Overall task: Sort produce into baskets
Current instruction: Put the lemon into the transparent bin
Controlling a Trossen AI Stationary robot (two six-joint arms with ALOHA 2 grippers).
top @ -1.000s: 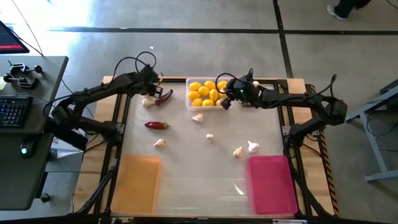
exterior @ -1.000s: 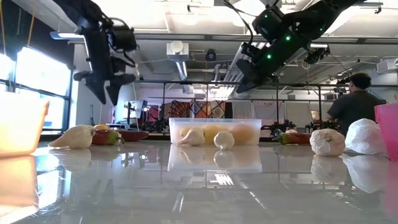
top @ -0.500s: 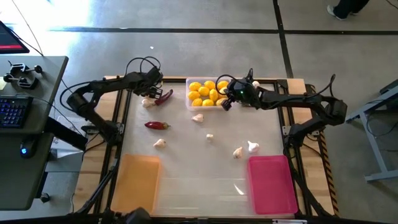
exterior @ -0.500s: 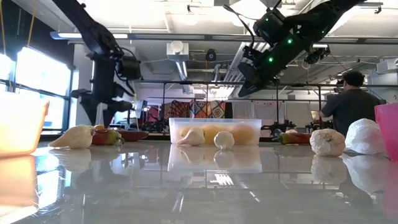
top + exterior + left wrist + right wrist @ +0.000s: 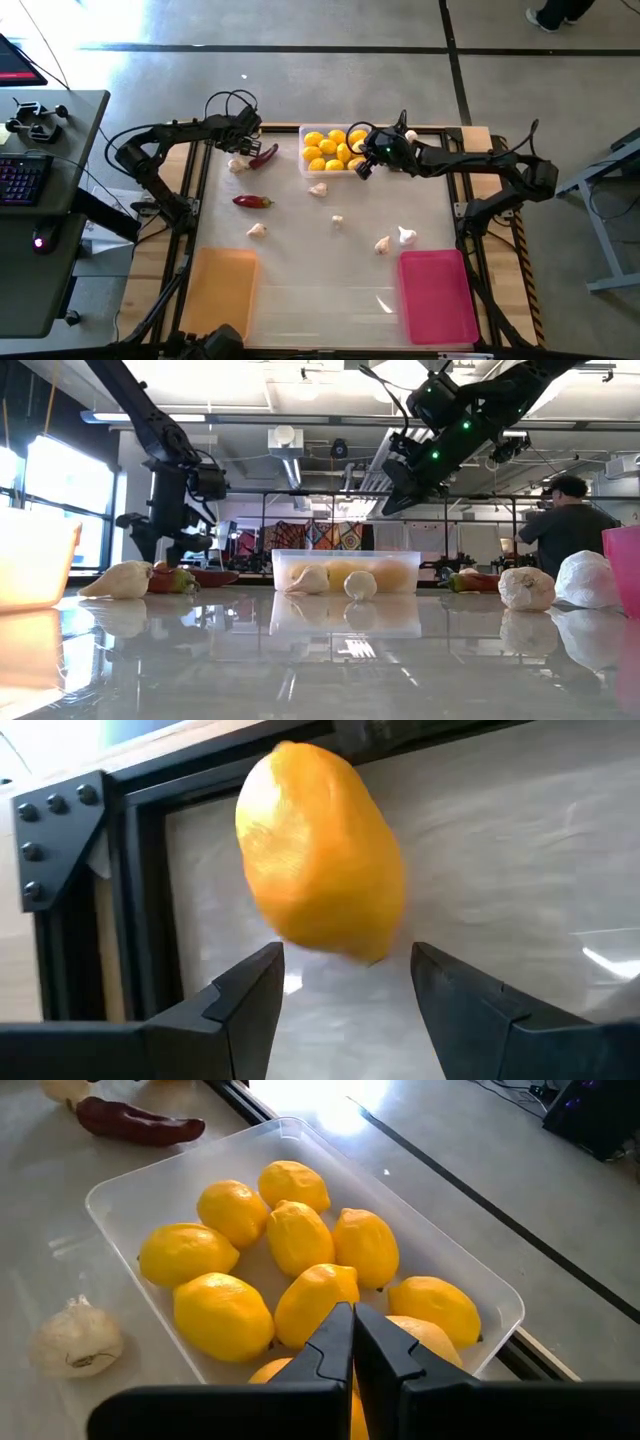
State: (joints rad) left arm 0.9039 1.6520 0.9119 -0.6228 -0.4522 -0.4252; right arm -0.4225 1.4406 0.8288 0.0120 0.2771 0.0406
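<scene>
L gripper (image 5: 345, 982) fingers apart, low at table's far-left corner; lemon (image 5: 322, 865) just ahead, between tips, not gripped. R gripper (image 5: 353, 1342) fingers together, above lemons in clear tray (image 5: 105, 1208).

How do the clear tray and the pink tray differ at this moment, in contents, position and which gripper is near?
The clear tray holds a pile of yellow lemons; the pink tray shows nothing inside. The clear tray sits at the table's far edge, the pink tray at the near right corner. The right gripper, shut, hovers by the clear tray; no gripper is near the pink tray. Both are shallow rectangular trays with rounded corners.
</scene>
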